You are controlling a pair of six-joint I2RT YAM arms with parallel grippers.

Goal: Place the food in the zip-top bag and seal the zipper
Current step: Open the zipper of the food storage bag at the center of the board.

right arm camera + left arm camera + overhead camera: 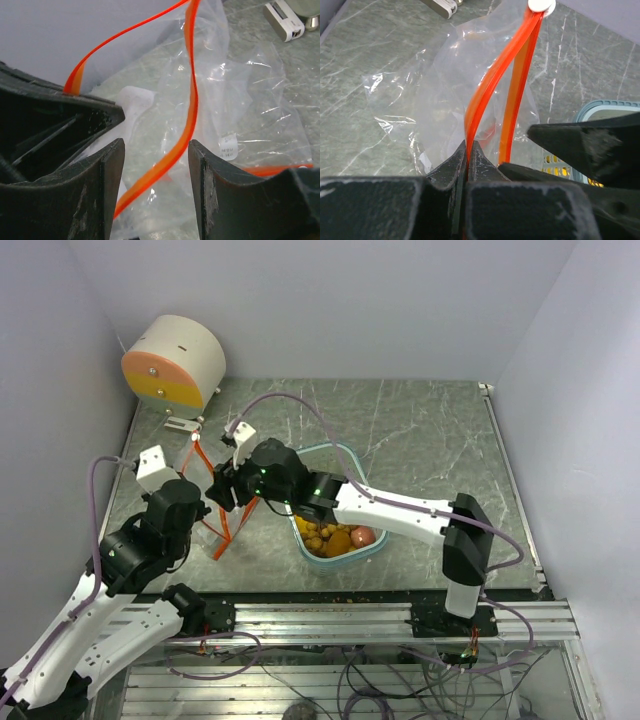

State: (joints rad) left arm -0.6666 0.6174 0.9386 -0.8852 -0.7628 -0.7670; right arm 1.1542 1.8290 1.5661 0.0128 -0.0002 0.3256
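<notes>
- The left end effector [468, 152] is clamped on the orange zipper strip [487, 90] of the zip-top bag [415, 100], its two fingers pressed together with the strip pinched between them.
- The right end effector [156, 155] has its jaws spread. Another run of the same strip passes through the gap (whether it touches either finger I cannot tell).
- The two end effectors sit just beside each other at the bag's mouth, to the left of the basket [335, 448].
- The bag's rim is held up off the table [430, 440], while its clear, crinkled body lies on the table. A white slider [541, 4] sits at the far end of the strip.
- The food [330, 538] lies in the pale teal basket, apart from the bag. It consists of yellow-orange fruits [340, 542], a cluster of small brown fruits [318, 536] and one reddish fruit [362, 536] at the right end.
- The right arm [400, 508] reaches across the basket and hides part of it.
</notes>
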